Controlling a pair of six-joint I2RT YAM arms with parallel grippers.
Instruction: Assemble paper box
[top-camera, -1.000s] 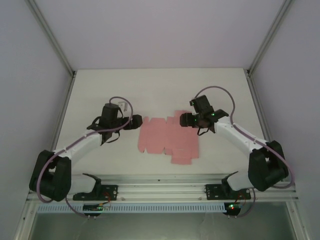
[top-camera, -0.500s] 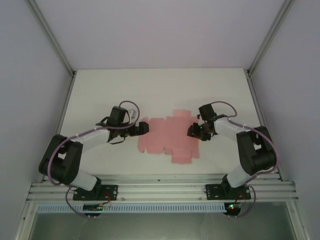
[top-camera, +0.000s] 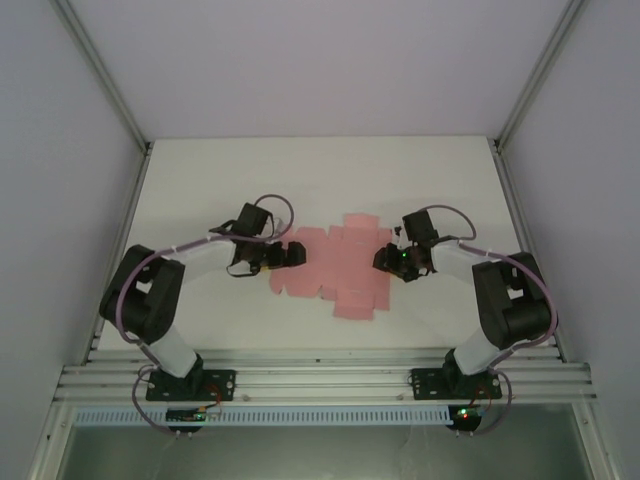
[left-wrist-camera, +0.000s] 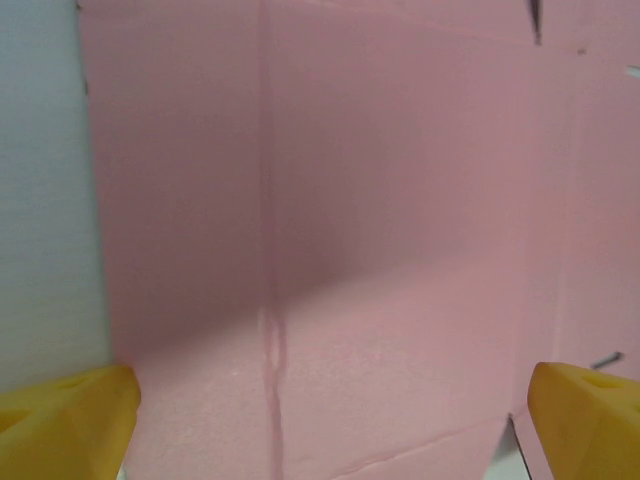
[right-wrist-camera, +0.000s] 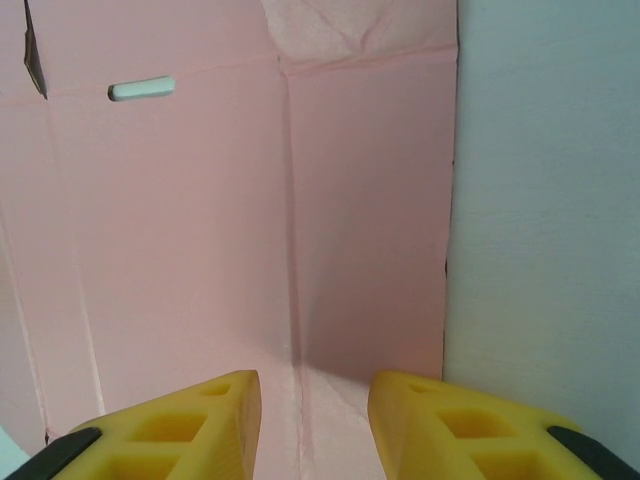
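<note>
The paper box (top-camera: 330, 268) is a flat salmon-pink die-cut sheet lying mid-table, with creases, tabs and a small slot (right-wrist-camera: 141, 89). My left gripper (top-camera: 293, 254) sits low over the sheet's left edge. Its yellow fingertips (left-wrist-camera: 62, 425) stand wide open at the frame's bottom corners, straddling a vertical crease (left-wrist-camera: 270, 340). My right gripper (top-camera: 386, 260) is at the sheet's right edge. In the right wrist view the right gripper (right-wrist-camera: 315, 420) is open with a narrow gap, its fingers either side of a crease (right-wrist-camera: 293, 250), nothing between them but flat card.
The white table (top-camera: 200, 180) lies bare round the sheet. Grey walls and metal frame posts (top-camera: 110, 90) enclose it on three sides. A metal rail (top-camera: 320, 380) with the arm bases runs along the near edge.
Both grippers have come down onto the sheet's opposite edges, the left one moving right. The right jaws have narrowed. The sheet has shifted slightly left and away from the bases.
</note>
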